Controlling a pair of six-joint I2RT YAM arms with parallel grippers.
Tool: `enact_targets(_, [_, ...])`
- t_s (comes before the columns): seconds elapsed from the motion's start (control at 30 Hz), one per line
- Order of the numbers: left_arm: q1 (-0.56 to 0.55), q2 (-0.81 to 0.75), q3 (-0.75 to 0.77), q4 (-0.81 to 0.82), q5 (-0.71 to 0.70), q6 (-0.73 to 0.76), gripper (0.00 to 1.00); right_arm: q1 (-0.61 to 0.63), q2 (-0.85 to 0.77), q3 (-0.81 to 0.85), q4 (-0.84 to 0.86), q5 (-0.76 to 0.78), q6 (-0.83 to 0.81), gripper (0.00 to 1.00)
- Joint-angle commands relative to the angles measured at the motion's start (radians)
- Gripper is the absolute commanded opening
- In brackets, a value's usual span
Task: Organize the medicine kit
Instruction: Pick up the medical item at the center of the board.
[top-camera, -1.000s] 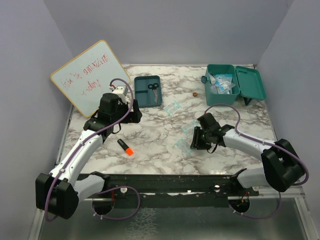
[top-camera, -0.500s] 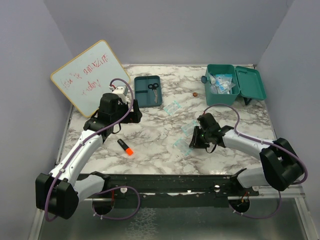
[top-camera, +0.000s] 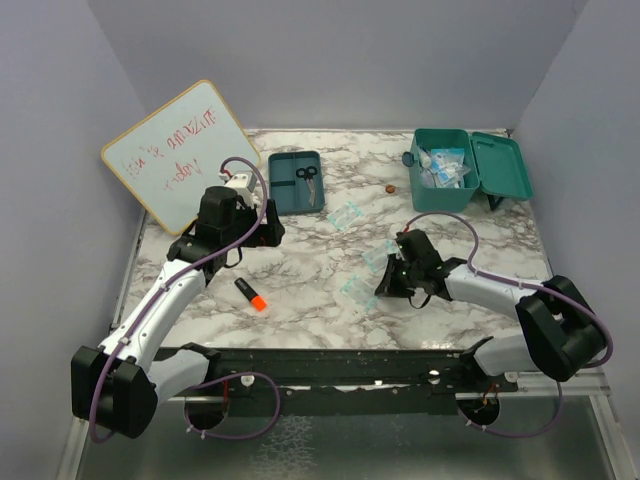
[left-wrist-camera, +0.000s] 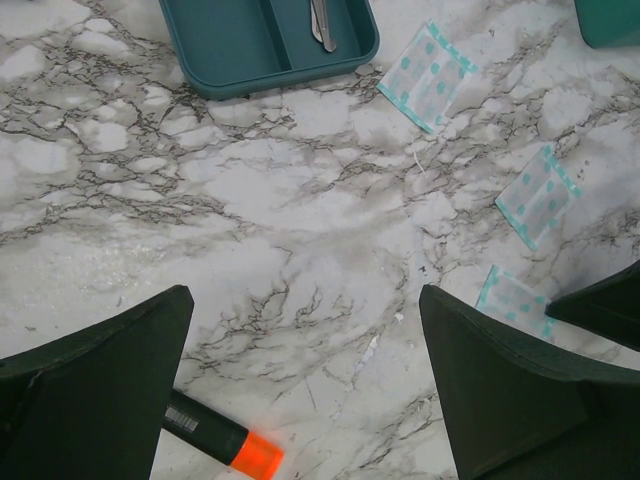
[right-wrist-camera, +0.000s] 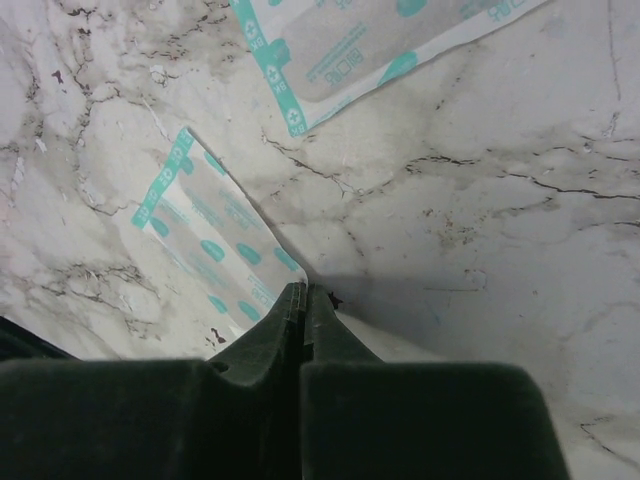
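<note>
The medicine kit (top-camera: 445, 192) is a teal box at the back right, lid open, with white packets inside. Three teal-dotted bandage packets lie mid-table. My right gripper (top-camera: 388, 285) (right-wrist-camera: 303, 292) is down on the table and shut on the edge of the nearest packet (top-camera: 356, 288) (right-wrist-camera: 208, 238), whose corner curls up into the jaws. A second packet (right-wrist-camera: 380, 40) lies flat just beyond. My left gripper (top-camera: 268, 226) (left-wrist-camera: 305, 300) hovers open over bare marble, holding nothing, with an orange-tipped black highlighter (left-wrist-camera: 215, 437) (top-camera: 251, 294) by its left finger.
A flat teal divided tray (top-camera: 282, 190) (left-wrist-camera: 240, 45) holding scissors (top-camera: 309, 176) sits at the back centre. A whiteboard (top-camera: 180, 150) leans at the back left. The third packet lies just right of and in front of the tray. A small brown disc (top-camera: 381, 187) lies left of the kit.
My right gripper has lowered slightly toward the near-left and closed from part open to shut on the packet's edge. The left arm has not moved.
</note>
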Motion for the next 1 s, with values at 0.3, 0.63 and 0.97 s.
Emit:
enact_targets(0.3, [-0.005, 0.049, -0.011, 0.011, 0.017, -0.018, 0.94, 0.005, -0.048, -0.017, 0.055, 0.001, -0.021, 0.01])
enact_targets(0.63, [0.0, 0.257, 0.16, -0.035, -0.039, -0.119, 0.83, 0.005, -0.18, 0.068, -0.027, -0.045, -0.067, 0.01])
enact_targets(0.97, [0.016, 0.547, 0.398, -0.038, -0.255, -0.09, 0.62, 0.005, -0.269, 0.177, -0.097, 0.003, -0.088, 0.01])
